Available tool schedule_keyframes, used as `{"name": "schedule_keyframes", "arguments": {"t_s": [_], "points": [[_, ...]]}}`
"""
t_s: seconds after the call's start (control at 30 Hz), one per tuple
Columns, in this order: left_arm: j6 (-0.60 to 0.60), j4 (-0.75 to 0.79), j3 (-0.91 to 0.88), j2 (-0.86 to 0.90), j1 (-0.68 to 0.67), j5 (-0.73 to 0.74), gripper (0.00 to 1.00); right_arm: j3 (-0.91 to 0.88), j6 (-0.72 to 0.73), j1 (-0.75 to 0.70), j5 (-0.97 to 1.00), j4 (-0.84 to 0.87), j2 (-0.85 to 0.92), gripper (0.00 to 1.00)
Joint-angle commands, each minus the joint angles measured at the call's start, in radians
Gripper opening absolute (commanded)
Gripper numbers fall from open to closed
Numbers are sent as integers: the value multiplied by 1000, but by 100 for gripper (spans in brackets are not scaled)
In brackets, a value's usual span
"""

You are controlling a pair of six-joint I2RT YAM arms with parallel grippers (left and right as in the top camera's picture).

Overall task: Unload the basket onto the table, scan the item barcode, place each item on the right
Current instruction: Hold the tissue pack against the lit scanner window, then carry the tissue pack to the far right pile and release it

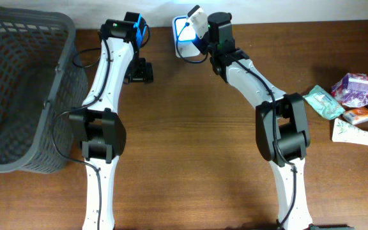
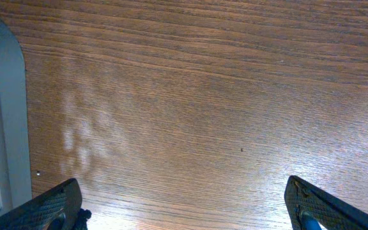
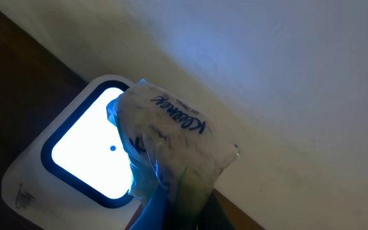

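Blurring low, tissue pack (barcode unseen) overlaps scanner.

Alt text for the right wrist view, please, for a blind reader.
A Kleenex tissue pack, gripped from below by the right end effector, hangs in front of a white scanner whose window glows bright with a blue rim. The scanner sits on a dark table beside a pale wall.

Dark wood-grain table, plain off-white wall along its far edge. Soft glare on the table in the left wrist view. Wall looks dim in the right wrist view.
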Motion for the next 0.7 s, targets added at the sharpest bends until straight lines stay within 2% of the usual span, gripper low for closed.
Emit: {"name": "schedule_keyframes", "arguments": {"t_s": [0.0, 0.3, 0.4, 0.43, 0.47, 0.5, 0.6, 0.67], "points": [[-10, -1, -3, -14, 5, -7, 99, 21, 0, 3, 15, 5, 5, 4], [-10, -1, -3, -14, 5, -7, 99, 48, 18, -2, 175, -26, -145, 4], [-10, -1, -3, -14, 5, -7, 99, 48, 222, -55, 252, -125, -261, 4], [-10, -1, -3, -14, 5, -7, 99, 48, 289, -86, 251, -184, -298, 4], [-10, -1, -3, -14, 5, -7, 99, 48, 409, -164, 252, -350, -362, 4], [-10, -1, -3, -14, 5, -7, 99, 48, 439, -200, 251, -418, -381, 4], [-10, -1, -3, -14, 5, -7, 99, 48, 603, -366, 246, -780, -423, 4], [-10, -1, -3, -14, 5, -7, 99, 48, 638, -480, 229, -1047, -423, 4]]}}
